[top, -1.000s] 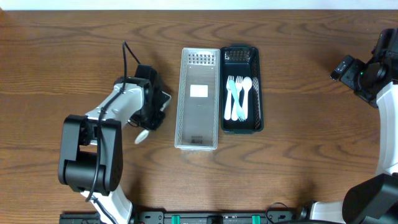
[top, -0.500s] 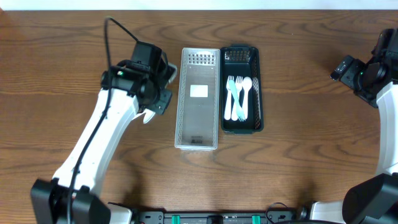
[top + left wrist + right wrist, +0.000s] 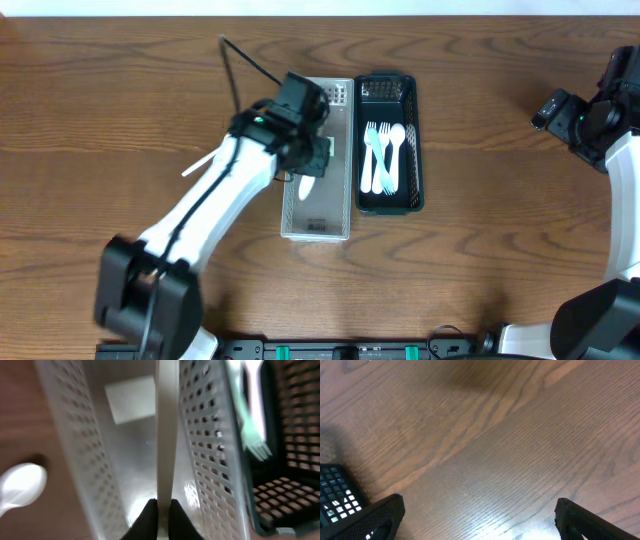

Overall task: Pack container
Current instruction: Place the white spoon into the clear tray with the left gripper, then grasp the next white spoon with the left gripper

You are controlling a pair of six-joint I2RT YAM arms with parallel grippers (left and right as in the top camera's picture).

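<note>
Now left gripper (image 3: 162, 506) clamps one white utensil (image 3: 166, 435) over one clear basket (image 3: 200, 440) (black basket (image 3: 388, 207) alongside).

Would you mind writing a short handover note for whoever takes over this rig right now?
Left gripper: shut on a white utensil, held over the white basket.
Right gripper: open and empty, over bare table to the right of the dark basket.
Done: forks and spoons lie in the dark basket.
Left: release the held utensil, apparently into the white basket. A white spoon on the table by that basket's left wall likely needs packing too.
</note>
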